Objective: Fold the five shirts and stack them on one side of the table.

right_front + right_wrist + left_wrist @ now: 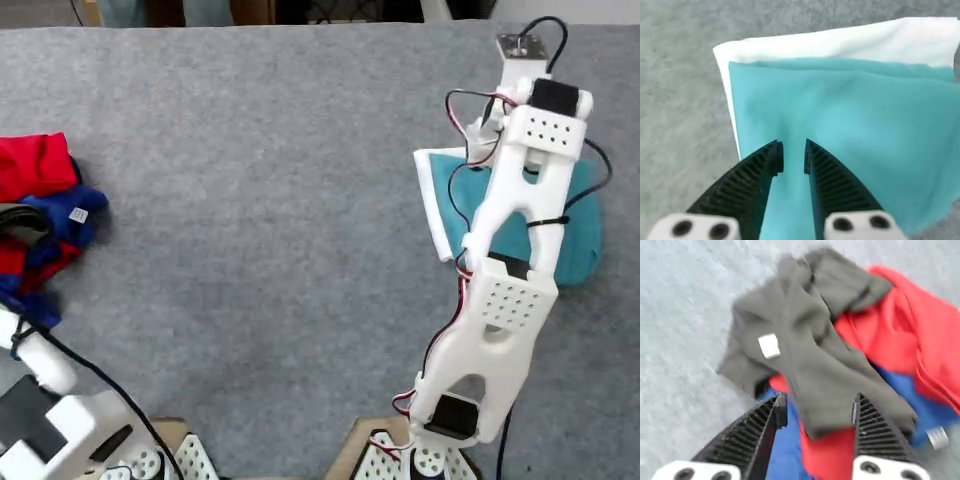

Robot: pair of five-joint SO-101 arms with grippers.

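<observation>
Teal shirt [865,125] folded on white shirt [840,37]: likely two of five done.
Grey shirt [810,365], red shirt [905,335], blue shirt [922,407] heaped unfolded; left tool [818,400] partly apart, right tool [792,150] barely apart, empty.

Table cover [250,200]: grey felt-like cloth, matt and fuzzy. At two o'clock the teal shirt [865,125] is smooth, fine cloth, on an equally smooth white shirt [840,40]. At nine o'clock, the grey shirt [810,365], red shirt [920,335] and blue shirt [930,405] are soft, matt, crumpled cloth. Both the left gripper [819,400] and right gripper [792,145] show ribbed black plastic. The right arm [510,300] is matt white plastic.
</observation>
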